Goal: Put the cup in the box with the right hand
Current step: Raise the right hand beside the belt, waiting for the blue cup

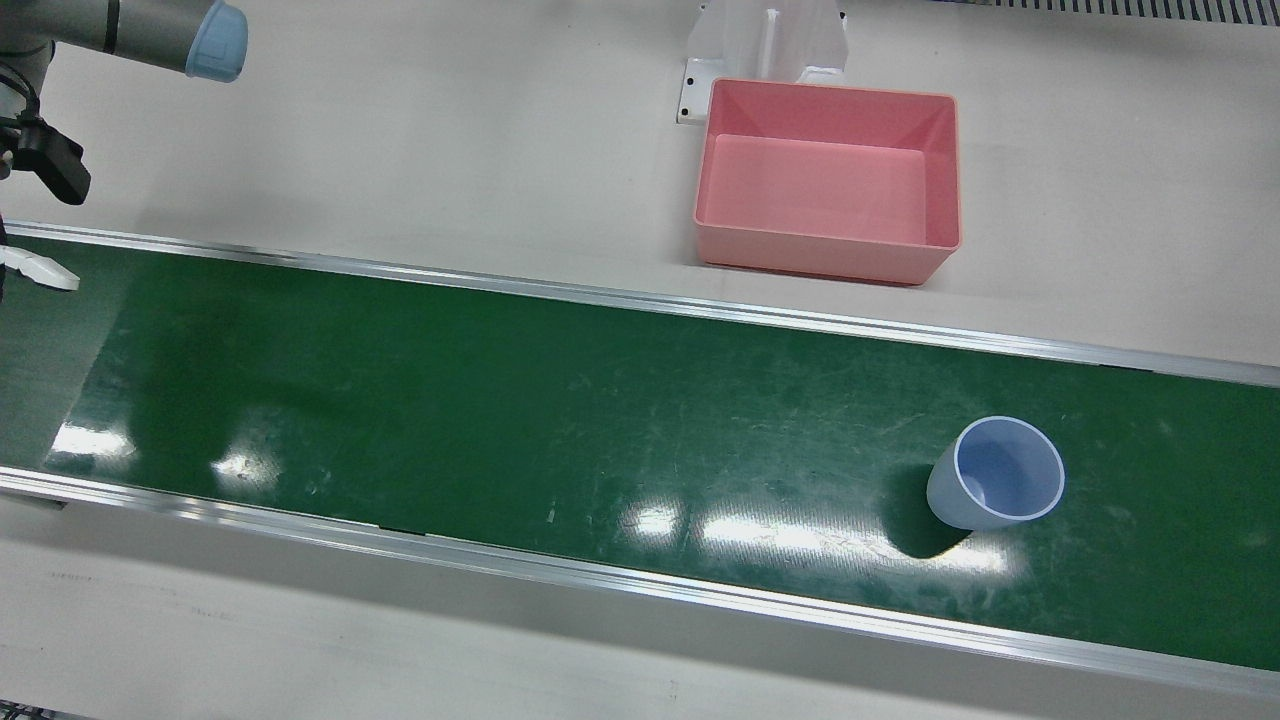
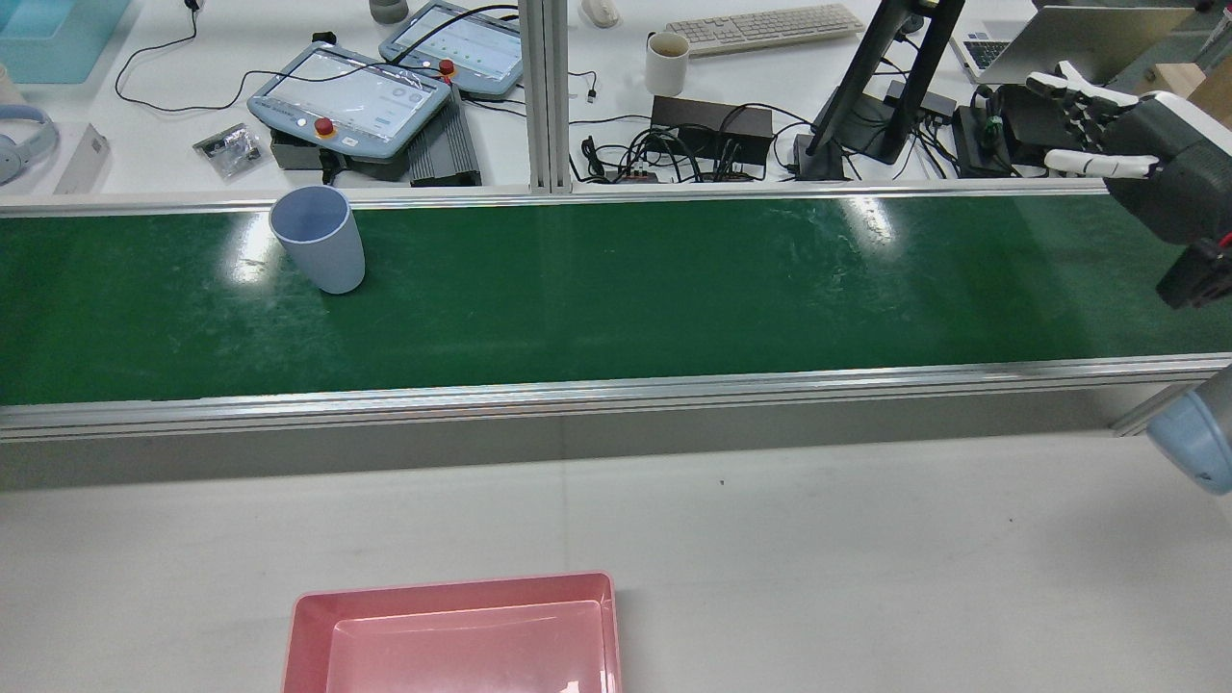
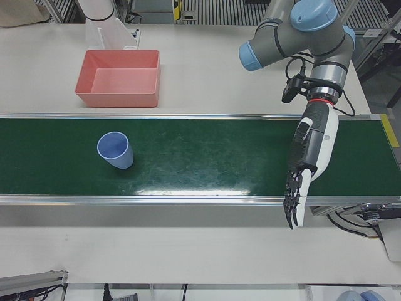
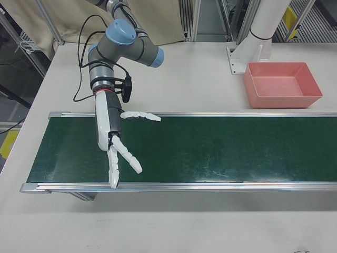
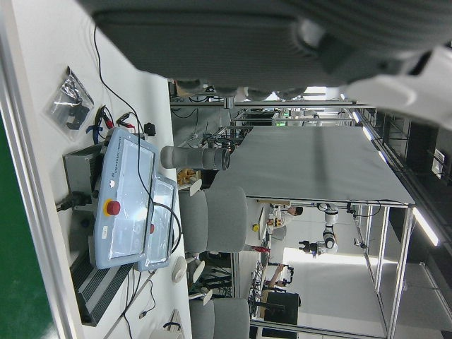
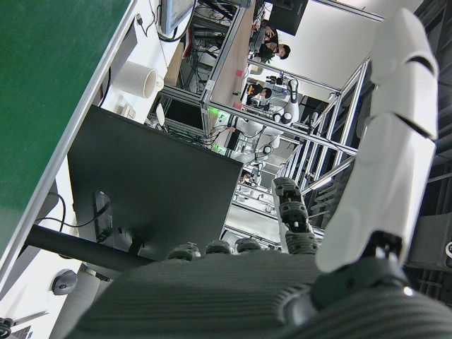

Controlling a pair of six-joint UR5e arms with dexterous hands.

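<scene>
Pale blue plastic cup (image 1: 996, 474): upright, lower right, awaiting pickup. White right hand (image 4: 118, 145): fingers spread, empty (far off).

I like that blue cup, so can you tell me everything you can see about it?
The cup is pale blue, smooth and plain, probably plastic, with no handle. It is wider at the round rim than at the base. It stands upright on the green belt, mouth up, and looks empty. Only the belt touches it; neither hand is near. The pink box sits off the belt, on the white table.
</scene>
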